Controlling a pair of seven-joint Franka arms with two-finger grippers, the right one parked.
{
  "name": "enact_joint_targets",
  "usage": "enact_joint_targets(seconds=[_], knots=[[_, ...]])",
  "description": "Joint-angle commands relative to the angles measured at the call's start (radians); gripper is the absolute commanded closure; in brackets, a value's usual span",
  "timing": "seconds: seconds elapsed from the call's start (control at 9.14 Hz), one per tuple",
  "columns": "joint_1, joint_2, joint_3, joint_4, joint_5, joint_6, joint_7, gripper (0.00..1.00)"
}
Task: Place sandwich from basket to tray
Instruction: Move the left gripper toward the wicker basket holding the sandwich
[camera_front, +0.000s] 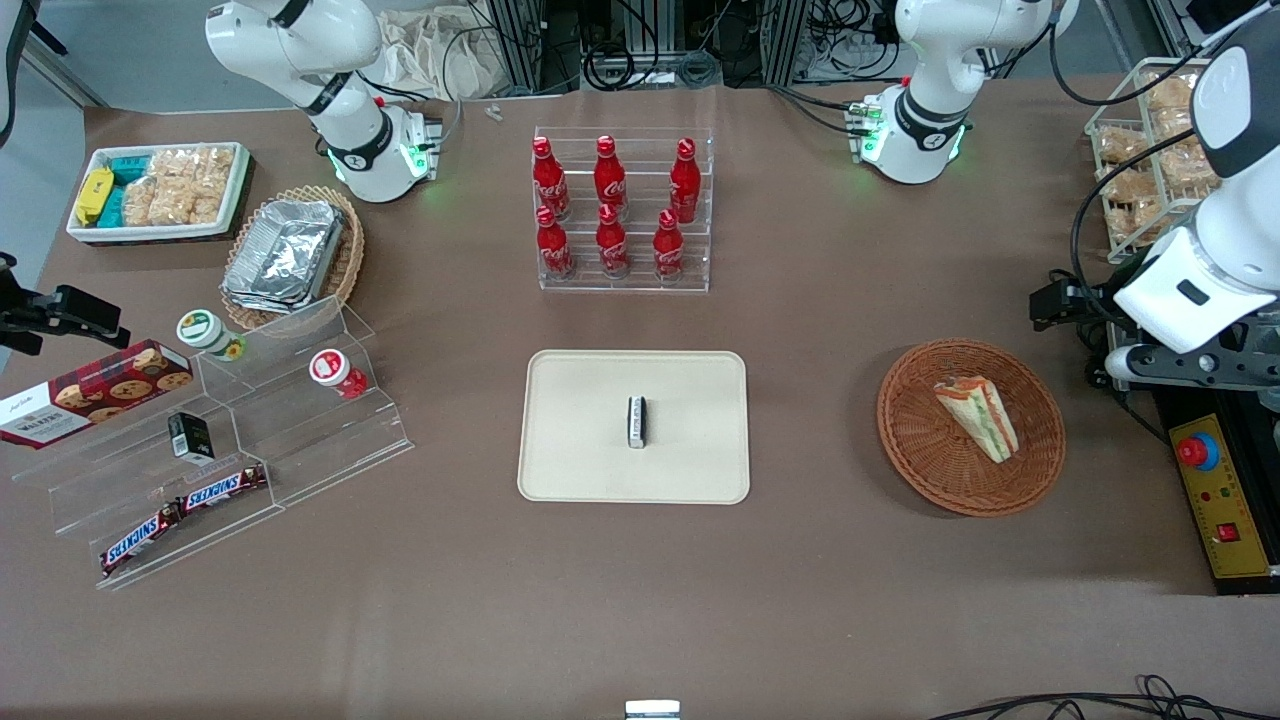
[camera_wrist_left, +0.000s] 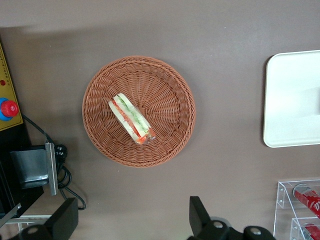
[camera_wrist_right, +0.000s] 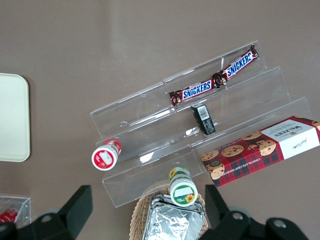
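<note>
Wicker basket (camera_front: 1040, 440): one sandwich (camera_front: 978, 415); end effector (camera_wrist_left: 131, 220) above.

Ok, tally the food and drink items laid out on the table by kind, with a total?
Cola bottles: 6
Snickers bars: 2
Lidded cups: 2
Cookie box: 1
Sandwich: 1, in the basket
Total: 12
The gripper hangs above the basket, jaws open.

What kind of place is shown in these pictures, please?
Probably a robotics lab set up as a mock shop: cola bottles in a clear rack, Snickers bars on acrylic steps, a sandwich. The hand hovers open above the basket.
</note>
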Motion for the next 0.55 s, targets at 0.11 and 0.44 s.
enact_joint_targets(seconds=[0.11,0.44], knots=[[0.005,0.005,-0.003,0.018,0.000,-0.007,-0.017,0.00],[0.006,-0.002,0.015,-0.034,0.004,-0.023,-0.007,0.00]])
